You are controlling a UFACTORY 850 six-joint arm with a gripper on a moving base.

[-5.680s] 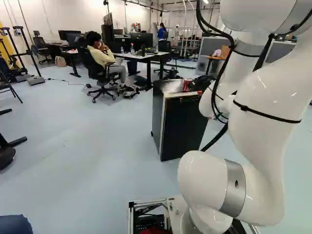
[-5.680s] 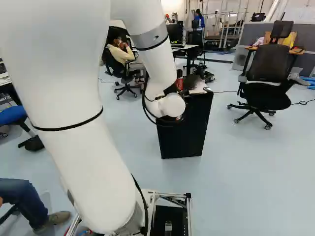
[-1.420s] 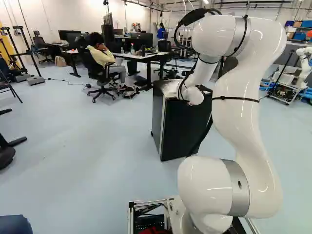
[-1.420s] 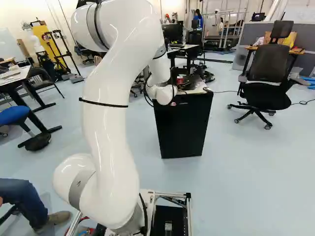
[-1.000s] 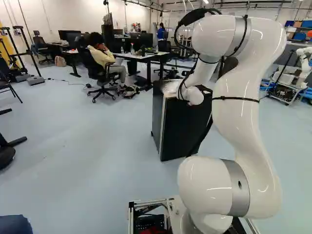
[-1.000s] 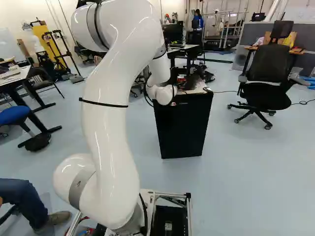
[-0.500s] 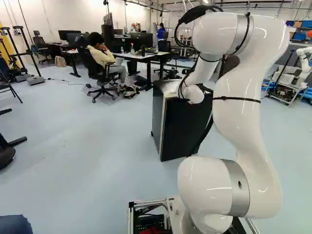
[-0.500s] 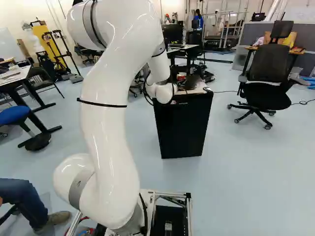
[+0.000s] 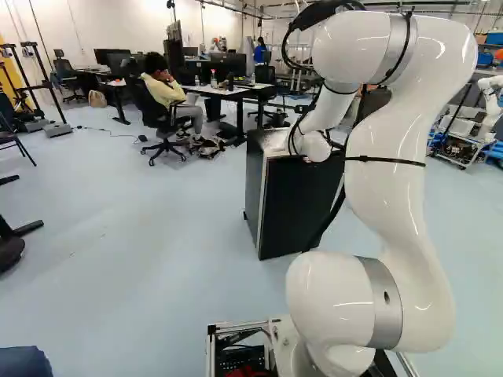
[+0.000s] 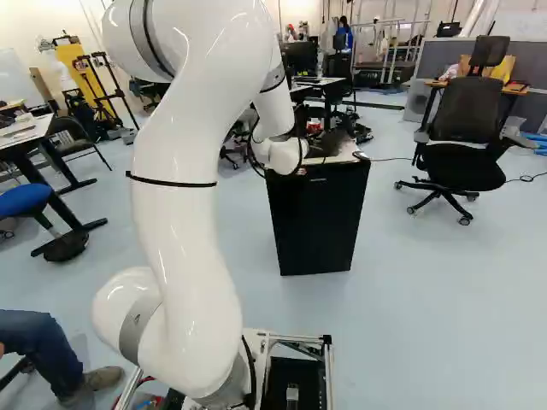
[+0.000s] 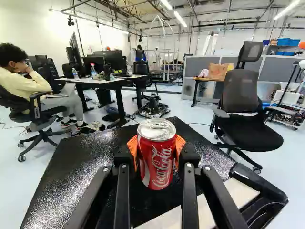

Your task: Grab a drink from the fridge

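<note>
Gripper (image 11: 157,150) is grasping can (image 11: 158,164), pressing from both sides; can's lying dead center, long axis running approx. vert., crosswise to reach. Can's being held at/over fridge (image 10: 314,222) top, contact unclear; lift prob. going straight up. Counting: 1 can, 1 gripper, 1 fridge.

Room bright, mostly even. Overhead strip lights (image 11: 180,18) blown white in wrist view. Sharp highlights on arm (image 9: 387,141), speckled glare on fridge top (image 11: 83,160), glints on can lid (image 11: 156,129). Fridge front (image 10: 316,226) near-black. Floor (image 9: 141,236) shadows faint, soft.
</note>
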